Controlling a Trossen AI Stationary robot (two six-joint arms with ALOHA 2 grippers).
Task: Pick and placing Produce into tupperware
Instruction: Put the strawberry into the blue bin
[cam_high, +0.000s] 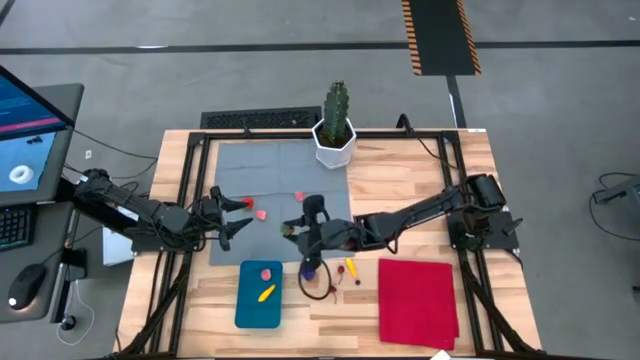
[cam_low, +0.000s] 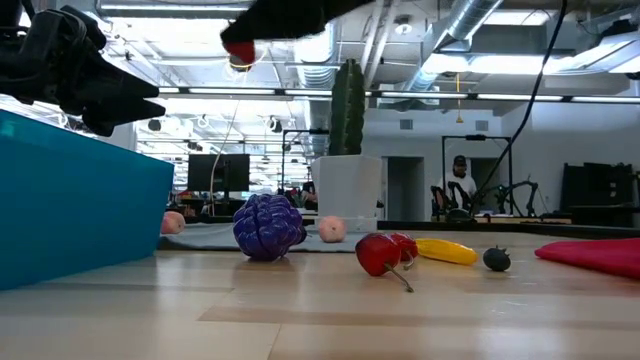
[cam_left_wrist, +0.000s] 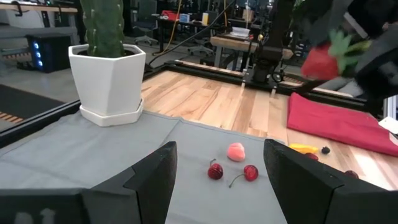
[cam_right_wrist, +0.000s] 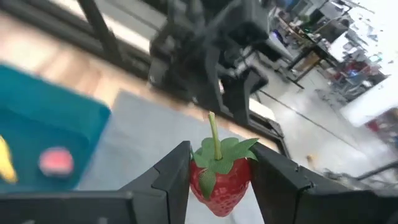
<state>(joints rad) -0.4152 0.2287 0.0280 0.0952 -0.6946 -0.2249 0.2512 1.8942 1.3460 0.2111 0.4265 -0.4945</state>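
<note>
My right gripper (cam_high: 296, 228) hangs above the grey mat's near edge, shut on a red toy strawberry (cam_right_wrist: 219, 177) with green leaves. The teal tupperware (cam_high: 243, 305) lies near the table's front edge and holds a pink piece (cam_high: 266, 271) and a yellow piece (cam_high: 266, 294). Between the tupperware and a red cloth, a purple grape bunch (cam_low: 268, 226), red cherries (cam_low: 378, 253) and a yellow piece (cam_low: 445, 250) rest on the wood. My left gripper (cam_left_wrist: 217, 168) waits open over the mat's left part, facing two cherries (cam_left_wrist: 215, 171) and a pink piece (cam_left_wrist: 236, 151). My right gripper pinches the strawberry's red body by its two sides (cam_right_wrist: 198, 180) between its two fingers (cam_right_wrist: 171, 174). The fingers come nearly level from the table's right side. The strawberry is lifted clear of the table (cam_low: 238, 48), and in the right wrist view its leaves and stem point up.
A cactus in a white pot (cam_high: 335, 125) stands at the mat's far edge. The red cloth (cam_high: 417, 300) lies at the front right. More small pieces (cam_high: 263, 213) sit on the grey mat (cam_high: 270, 170). A black frame (cam_high: 185, 200) runs round the table.
</note>
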